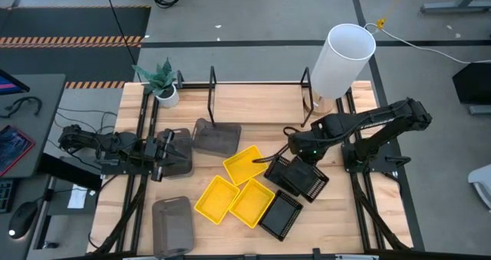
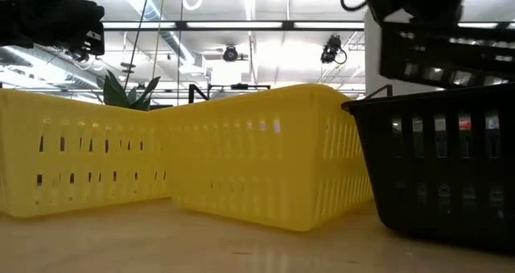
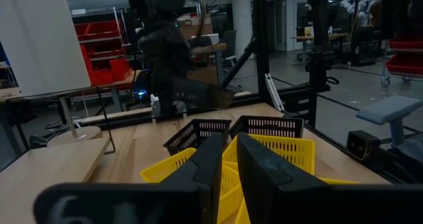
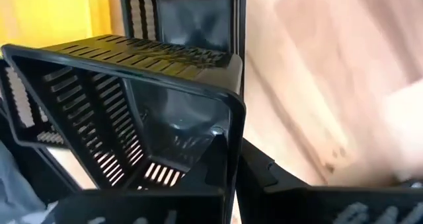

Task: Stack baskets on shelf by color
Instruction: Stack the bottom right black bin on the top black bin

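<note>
Overhead, the right gripper [image 1: 294, 161] clamps the rim of a black basket [image 1: 305, 177], lifted above another beside three yellow baskets [image 1: 235, 186] on the wooden table [image 1: 253, 99]. Left gripper [image 1: 163, 154], fingers nearly together, hovers over a grey basket [image 1: 178, 159].

Bare surface [image 1: 261, 110] lies open before the shelf [image 1: 212, 83]; yellow baskets [image 1: 234, 187] crowd the middle, and the white cylinder [image 1: 341, 59] stands beside the shelf's right end.
</note>
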{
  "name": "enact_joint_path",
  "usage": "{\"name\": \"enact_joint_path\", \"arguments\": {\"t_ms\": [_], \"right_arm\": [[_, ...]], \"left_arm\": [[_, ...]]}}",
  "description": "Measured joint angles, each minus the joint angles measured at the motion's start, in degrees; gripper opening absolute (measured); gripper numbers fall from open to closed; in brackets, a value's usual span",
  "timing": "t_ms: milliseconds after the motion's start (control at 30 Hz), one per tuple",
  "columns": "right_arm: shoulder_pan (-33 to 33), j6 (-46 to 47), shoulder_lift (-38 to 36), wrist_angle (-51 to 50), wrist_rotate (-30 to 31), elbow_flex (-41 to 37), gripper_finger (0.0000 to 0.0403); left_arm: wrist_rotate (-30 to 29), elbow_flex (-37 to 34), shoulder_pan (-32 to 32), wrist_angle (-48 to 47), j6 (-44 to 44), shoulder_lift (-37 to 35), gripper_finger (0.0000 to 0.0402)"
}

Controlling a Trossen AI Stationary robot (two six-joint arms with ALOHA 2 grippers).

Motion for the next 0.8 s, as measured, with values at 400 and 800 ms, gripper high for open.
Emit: {"name": "enact_joint_path", "arguments": {"t_ms": [400,800], "right_arm": [[-3.14,-5.16,0.24,3.42,6.58,0.6,0.0011],[-4.84,-8.4,0.45,8.07,6.09,-0.24,0.0011]], "left_arm": [[0.0,0.0,0.0,0.0,0.02,0.0,0.0063],[0.0,0.0,0.0,0.0,0.0,0.0,0.006]]}}
